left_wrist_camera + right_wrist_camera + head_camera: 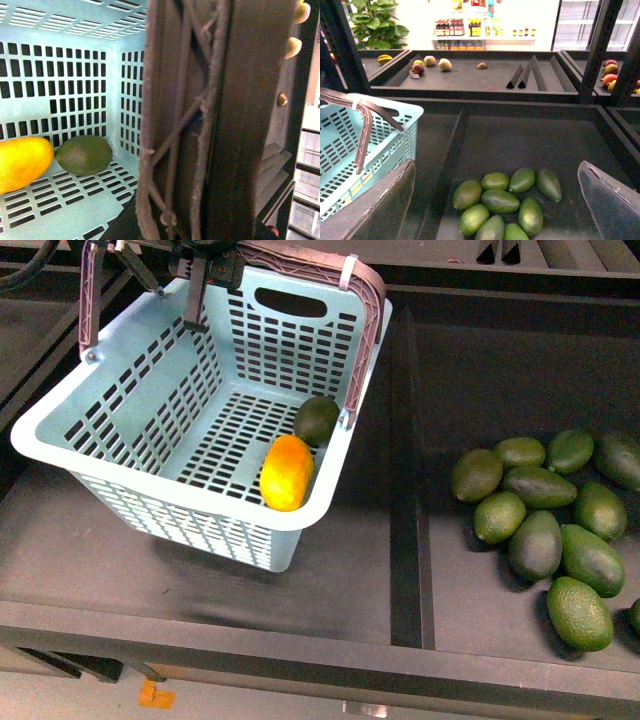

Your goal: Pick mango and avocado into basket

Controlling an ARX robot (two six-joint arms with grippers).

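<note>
The pale teal basket (pixel 62 448) hangs tilted above the left shelf bin. My left gripper (pixel 204 268) is shut on its brown ribbed handle (pixel 370 335) at the top. Inside, the orange-yellow mango (pixel 287 472) lies against the low front corner, and a dark green avocado (pixel 317 420) rests just behind it. In the left wrist view the handle (pixel 200 125) fills the middle, with the mango (pixel 20 162) and avocado (pixel 84 154) on the slotted floor behind it. My right gripper (pixel 497 210) is open above a pile of avocados (pixel 500 200), nothing between its fingers (pixel 610 200).
Several loose avocados (pixel 540 510) lie in the right bin, separated from the basket's bin by a black divider (pixel 405 490). The basket (pixel 380 145) hangs beside my right gripper. A further shelf holds a few fruits (pixel 430 62) and black wedge dividers (pixel 522 75).
</note>
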